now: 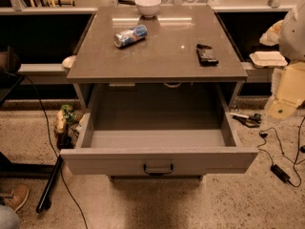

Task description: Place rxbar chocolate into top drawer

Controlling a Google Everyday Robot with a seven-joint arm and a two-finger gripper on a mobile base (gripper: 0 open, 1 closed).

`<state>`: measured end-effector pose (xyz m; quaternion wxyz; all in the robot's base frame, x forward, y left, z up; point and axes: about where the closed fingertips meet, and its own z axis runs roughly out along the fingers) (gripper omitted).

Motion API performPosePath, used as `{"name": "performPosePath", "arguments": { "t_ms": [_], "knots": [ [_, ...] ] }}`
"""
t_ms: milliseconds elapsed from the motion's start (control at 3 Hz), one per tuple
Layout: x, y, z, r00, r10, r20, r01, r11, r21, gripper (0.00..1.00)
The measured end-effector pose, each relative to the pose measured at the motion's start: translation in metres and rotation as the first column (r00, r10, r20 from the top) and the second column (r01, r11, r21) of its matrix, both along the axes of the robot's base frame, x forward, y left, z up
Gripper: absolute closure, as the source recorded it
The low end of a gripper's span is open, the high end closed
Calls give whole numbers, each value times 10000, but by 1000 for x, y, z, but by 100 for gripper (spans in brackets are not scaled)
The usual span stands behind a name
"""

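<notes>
The rxbar chocolate [207, 54], a flat black bar with pale lettering, lies on the grey cabinet top [162, 56] near its right front corner. The top drawer [157, 160] is pulled wide open below it, and its grey inside holds nothing. A small dark handle [158, 168] sits at the centre of its front panel. My arm comes in at the right edge of the view. My gripper [281, 109] hangs well above the height of the cabinet top there, to the right of the open drawer, well apart from the bar and holding nothing that I can see.
A blue-and-white can [130, 36] lies on its side on the top at the back left. A white bowl [147, 5] stands at the back edge. Cables and a power brick [281, 171] lie on the floor at right. A black pole [49, 185] lies at left.
</notes>
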<state>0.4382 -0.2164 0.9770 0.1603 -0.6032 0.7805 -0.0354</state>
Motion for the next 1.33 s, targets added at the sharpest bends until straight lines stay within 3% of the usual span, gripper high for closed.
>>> {"name": "performPosePath", "arguments": {
  "t_ms": [333, 667, 1000, 1333],
  "knots": [
    [0, 0, 0, 10000, 0, 0, 0, 10000, 0, 0],
    [16, -3, -1, 9995, -182, 255, 176, 9995, 252, 0],
    [54, -6, -12, 9964, -673, 525, 628, 9947, 817, 0],
    [57, -6, -13, 9963, -683, 530, 636, 9943, 861, 0]
  ]
}}
